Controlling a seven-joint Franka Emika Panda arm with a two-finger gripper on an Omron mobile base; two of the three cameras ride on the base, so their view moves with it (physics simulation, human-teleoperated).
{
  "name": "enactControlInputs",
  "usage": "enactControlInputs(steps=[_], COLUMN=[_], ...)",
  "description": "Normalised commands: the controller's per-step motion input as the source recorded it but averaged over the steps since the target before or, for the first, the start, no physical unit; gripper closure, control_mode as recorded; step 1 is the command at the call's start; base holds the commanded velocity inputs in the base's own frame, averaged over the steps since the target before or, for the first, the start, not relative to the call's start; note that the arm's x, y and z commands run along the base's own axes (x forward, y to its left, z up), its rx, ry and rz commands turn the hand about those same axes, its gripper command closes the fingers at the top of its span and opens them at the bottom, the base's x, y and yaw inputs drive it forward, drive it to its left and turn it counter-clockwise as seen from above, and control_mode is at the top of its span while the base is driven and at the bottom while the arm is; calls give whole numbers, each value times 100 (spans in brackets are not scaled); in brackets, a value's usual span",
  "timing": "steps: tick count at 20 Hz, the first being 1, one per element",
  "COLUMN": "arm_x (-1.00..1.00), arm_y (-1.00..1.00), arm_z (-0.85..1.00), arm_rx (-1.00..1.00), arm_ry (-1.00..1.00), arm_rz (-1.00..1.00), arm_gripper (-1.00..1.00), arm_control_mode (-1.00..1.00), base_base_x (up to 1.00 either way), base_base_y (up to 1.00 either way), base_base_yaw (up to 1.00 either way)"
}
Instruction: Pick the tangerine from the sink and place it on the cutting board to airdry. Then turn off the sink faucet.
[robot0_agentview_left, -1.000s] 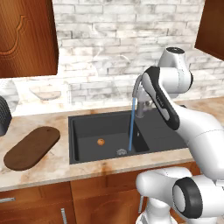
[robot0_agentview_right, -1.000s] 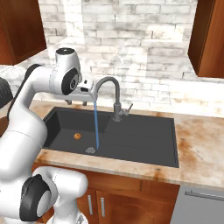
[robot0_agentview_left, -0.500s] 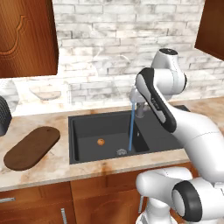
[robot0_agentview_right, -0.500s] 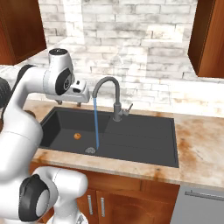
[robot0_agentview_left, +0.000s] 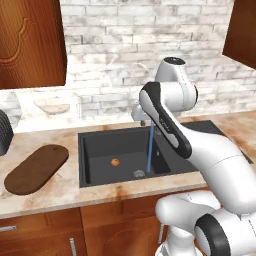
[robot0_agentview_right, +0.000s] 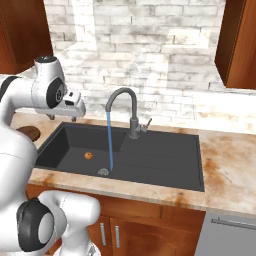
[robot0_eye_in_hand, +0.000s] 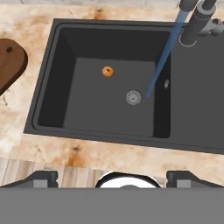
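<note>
Tangerine (robot0_eye_in_hand: 107, 71) rests on the floor of the sink (robot0_eye_in_hand: 52, 105), upper left of the drain (robot0_eye_in_hand: 134, 97) in the hand view. Water stream (robot0_eye_in_hand: 162, 57) runs from the sink faucet (robot0_agentview_right: 131, 107) to just beside the drain. Cutting board (robot0_agentview_left: 36, 167) lies at left of the left base view, bare. Gripper (robot0_eye_in_hand: 112, 176) hovers high over the basin; its dark tips sit wide apart at the frame bottom, probably spread and gripping nothing.
</note>
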Motion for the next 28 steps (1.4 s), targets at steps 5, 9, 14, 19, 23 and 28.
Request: enactControlInputs(steps=[5, 9, 14, 19, 23, 28], arm_x=[-2, 9, 20, 22, 22, 10], arm_y=[5, 7, 11, 15, 18, 8], arm_z=[-15, -29, -44, -43, -35, -14], arm_rx=[-2, 0, 0, 0, 0, 0], arm_ry=[0, -1, -3, -2, -2, -7], arm_rz=[3, 0, 0, 3, 3, 1], arm_gripper=[-100, -100, -100, -100, -100, -100], arm_control_mode=[-100, -100, -100, -100, -100, -100], base_base_x=[0, 0, 0, 0, 0, 0], base_base_y=[0, 0, 0, 0, 0, 0], base_base_yaw=[0, 0, 0, 0, 0, 0])
